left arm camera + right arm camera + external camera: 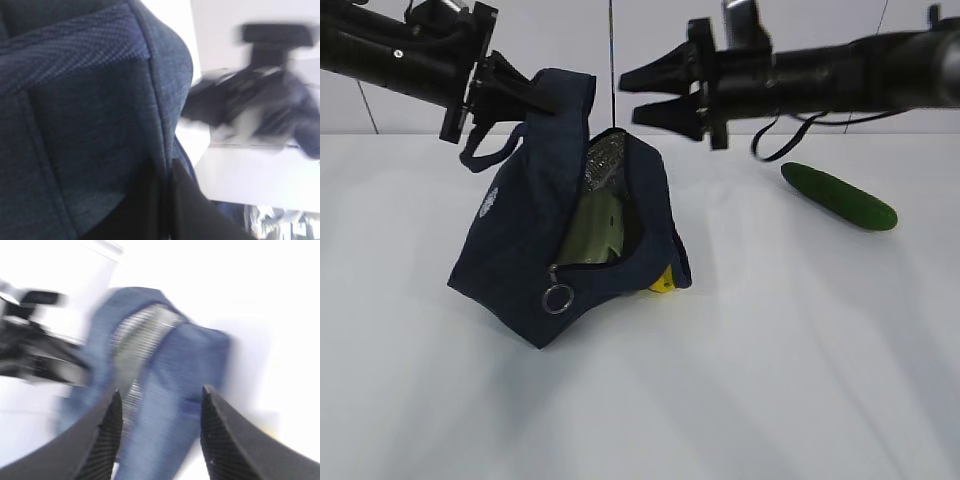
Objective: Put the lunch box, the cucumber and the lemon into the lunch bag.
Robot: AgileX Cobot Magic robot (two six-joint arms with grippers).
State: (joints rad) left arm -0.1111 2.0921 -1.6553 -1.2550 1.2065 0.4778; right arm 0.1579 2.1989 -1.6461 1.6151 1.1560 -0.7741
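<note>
The dark navy lunch bag hangs tilted, its lower corner on the table. My left gripper is shut on the fabric at the bag's top; in the left wrist view the gripper pinches blue cloth. The zipper mouth gapes, showing silver lining and the pale green lunch box inside. A bit of yellow lemon peeks out at the bag's lower right corner; I cannot tell whether it is inside. The cucumber lies on the table at the right. My right gripper is open, empty, just above the mouth.
A silver ring pull dangles at the low end of the zipper. One loop handle hangs at the bag's left. The white table stretches to the front and right. Both arms are close together above the bag.
</note>
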